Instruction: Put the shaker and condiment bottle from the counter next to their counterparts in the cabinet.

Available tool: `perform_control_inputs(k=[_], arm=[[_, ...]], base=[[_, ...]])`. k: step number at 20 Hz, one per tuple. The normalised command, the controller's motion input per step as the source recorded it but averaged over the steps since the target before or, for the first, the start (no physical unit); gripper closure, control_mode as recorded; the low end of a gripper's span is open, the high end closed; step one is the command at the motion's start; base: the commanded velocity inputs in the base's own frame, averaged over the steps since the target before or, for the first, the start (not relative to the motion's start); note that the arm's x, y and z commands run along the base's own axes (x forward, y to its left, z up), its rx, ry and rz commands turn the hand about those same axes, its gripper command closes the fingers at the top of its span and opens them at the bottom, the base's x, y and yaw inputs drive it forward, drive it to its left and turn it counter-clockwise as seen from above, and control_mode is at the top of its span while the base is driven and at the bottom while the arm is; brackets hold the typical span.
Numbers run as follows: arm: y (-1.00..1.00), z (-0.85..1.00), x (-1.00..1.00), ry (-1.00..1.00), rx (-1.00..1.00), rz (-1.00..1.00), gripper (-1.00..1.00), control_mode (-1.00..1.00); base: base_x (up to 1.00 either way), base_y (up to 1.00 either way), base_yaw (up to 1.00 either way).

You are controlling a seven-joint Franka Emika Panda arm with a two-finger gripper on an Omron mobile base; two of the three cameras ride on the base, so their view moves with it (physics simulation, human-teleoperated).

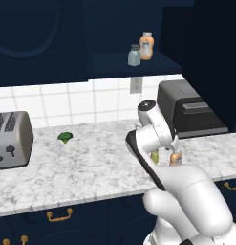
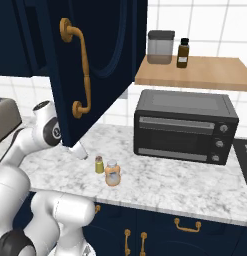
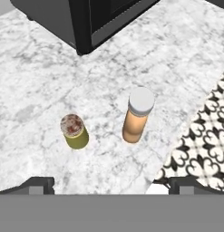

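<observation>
Currently the end effector (image 3: 111, 183) is hanging above the counter (image 3: 36, 104) with its fingers spread wide and grasping nothing. Taking the black toaster oven (image 2: 184, 126) as landmark: the shaker (image 3: 75, 131) is standing upright in front of it near the counter's front edge, and the condiment bottle (image 3: 138, 115) is standing just beside the shaker, apart from it. Neither is lifted, so I am judging both placements as pending.

Their counterparts, a grey-green shaker (image 1: 134, 55) and a labelled orange bottle (image 1: 146, 46), are sitting on the cabinet (image 1: 129, 64) shelf to the left of the oven. The open cabinet door (image 2: 92, 60) is projecting over the counter and could obstruct the lift. A toaster (image 1: 12, 139) and broccoli (image 1: 65, 137) are lying well off to the side.
</observation>
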Motion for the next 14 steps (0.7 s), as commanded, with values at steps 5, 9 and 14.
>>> perform_control_inputs(k=[5, 9, 14], arm=[[-0.16, -0.26, 0.08, 0.0, 0.0, -0.01, -1.0, -1.0], [-0.05, -0.17, 0.16, 0.0, 0.0, -0.15, -1.0, -1.0], [0.0, -0.05, 0.2, 0.01, 0.0, -0.22, -1.0, -1.0]], base=[[0.0, 0.0, 0.0], [0.0, 0.0, 0.0], [0.0, 0.0, 0.0]])
